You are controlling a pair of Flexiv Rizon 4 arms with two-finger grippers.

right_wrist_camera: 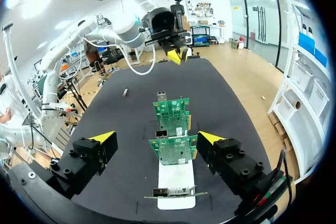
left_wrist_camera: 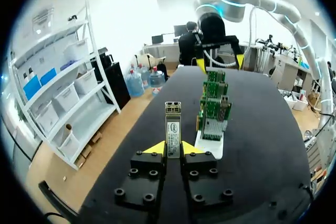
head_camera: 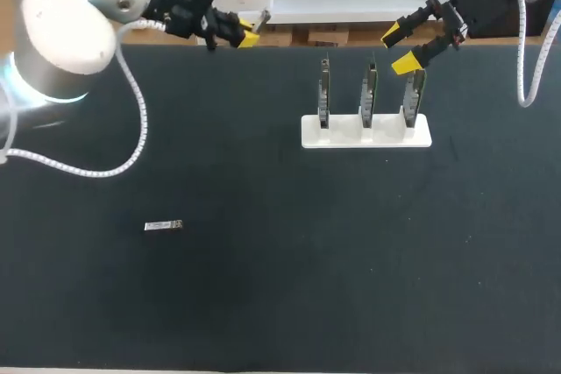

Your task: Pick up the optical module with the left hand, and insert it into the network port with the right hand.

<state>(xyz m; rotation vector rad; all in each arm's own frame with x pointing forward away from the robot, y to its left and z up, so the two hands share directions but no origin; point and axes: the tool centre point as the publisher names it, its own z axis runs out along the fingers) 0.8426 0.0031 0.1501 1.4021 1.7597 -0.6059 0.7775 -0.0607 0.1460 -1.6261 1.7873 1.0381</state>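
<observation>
**Left end effector** [left_wrist_camera: 173,149] — the fingers are closing on the optical module [left_wrist_camera: 172,124], with the yellow tips pressing its two long sides. The module is standing up out of the tips, its far end pointing ahead along the fingers. In the head view this end effector is hovering at the far left edge of the counter [head_camera: 280,295], well apart from the other items on it.

**Right end effector** [head_camera: 399,50] — the fingers are standing wide apart and gripping nothing. It is hanging over the far right part of the counter, near the top of the rightmost card. Neither tip is touching that card.

**Network cards** [head_camera: 369,94] — three green boards are standing upright on edge, side by side, in a white stand [head_camera: 365,133]. In the right wrist view they are sitting ahead of the open fingers, in line with the gap between them.

**Second module** [head_camera: 164,226] — a small silver piece is lying flat on the near left of the counter, well apart from the stand and both end effectors.
</observation>
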